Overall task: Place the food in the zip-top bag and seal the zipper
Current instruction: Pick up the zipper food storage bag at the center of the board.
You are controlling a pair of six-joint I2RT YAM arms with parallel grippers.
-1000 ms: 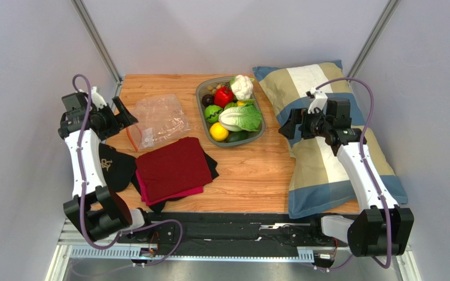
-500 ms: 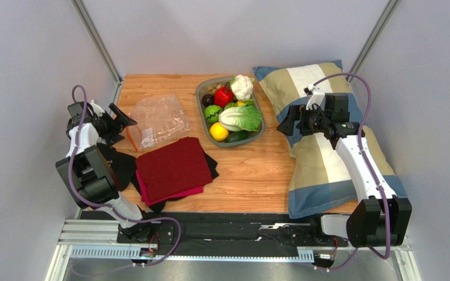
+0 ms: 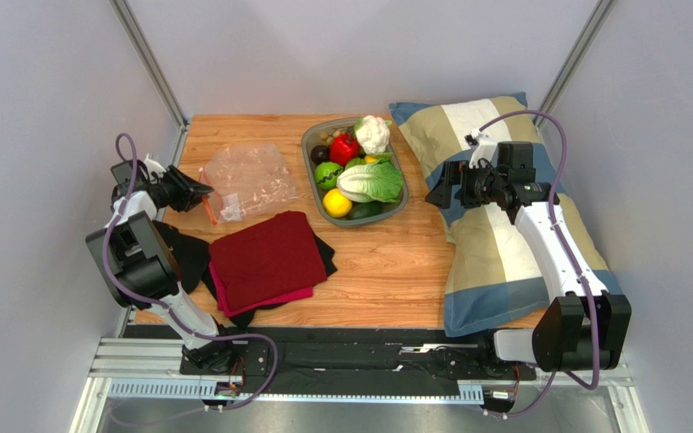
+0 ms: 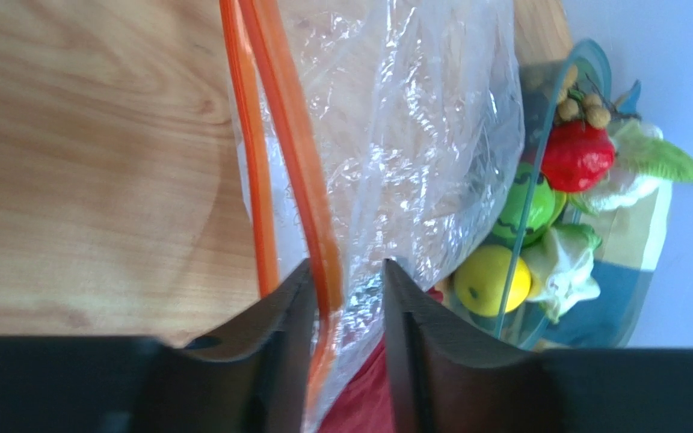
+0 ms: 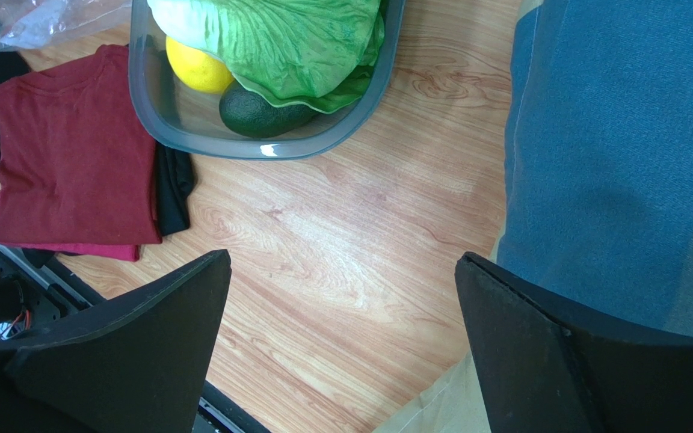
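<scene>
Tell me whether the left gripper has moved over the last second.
Yes. The left gripper has shifted slightly right and nearer the maroon cloth, and its fingers now straddle the orange zipper of the zip-top bag.

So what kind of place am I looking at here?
Most likely a robot test cell, not a home: robot arms bolted to a metal rail, bare grey walls round a wooden table, with a grey tray and pillow as props.
</scene>
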